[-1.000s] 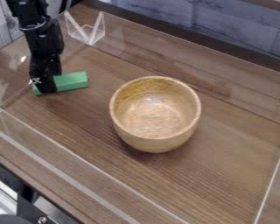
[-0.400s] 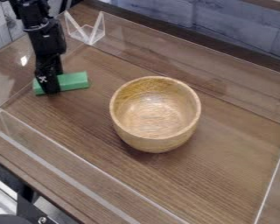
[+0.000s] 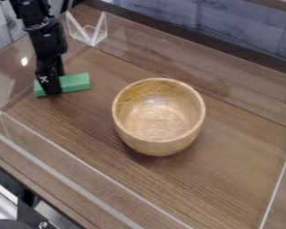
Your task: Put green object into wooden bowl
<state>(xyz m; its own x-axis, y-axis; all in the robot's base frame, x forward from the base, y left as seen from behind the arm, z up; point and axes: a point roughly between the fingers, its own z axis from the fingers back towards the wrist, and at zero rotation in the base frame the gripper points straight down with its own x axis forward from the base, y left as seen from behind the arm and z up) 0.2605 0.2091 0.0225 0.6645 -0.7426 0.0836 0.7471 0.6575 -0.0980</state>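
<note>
The green object (image 3: 71, 83) lies flat on the brown wooden table at the far left. My black gripper (image 3: 49, 82) points straight down at the block's left end, and its open fingers stand on either side of that end, low at the tabletop. A sliver of green shows to the left of the fingers. The wooden bowl (image 3: 157, 143), round and light tan with a deep hollow, stands upright and empty near the middle of the table, to the right of the block and apart from it.
A clear plastic wall (image 3: 62, 165) runs around the table (image 3: 229, 179), with a clear triangular bracket (image 3: 92, 31) at the back left behind the arm. Bare wood lies between the block and the bowl.
</note>
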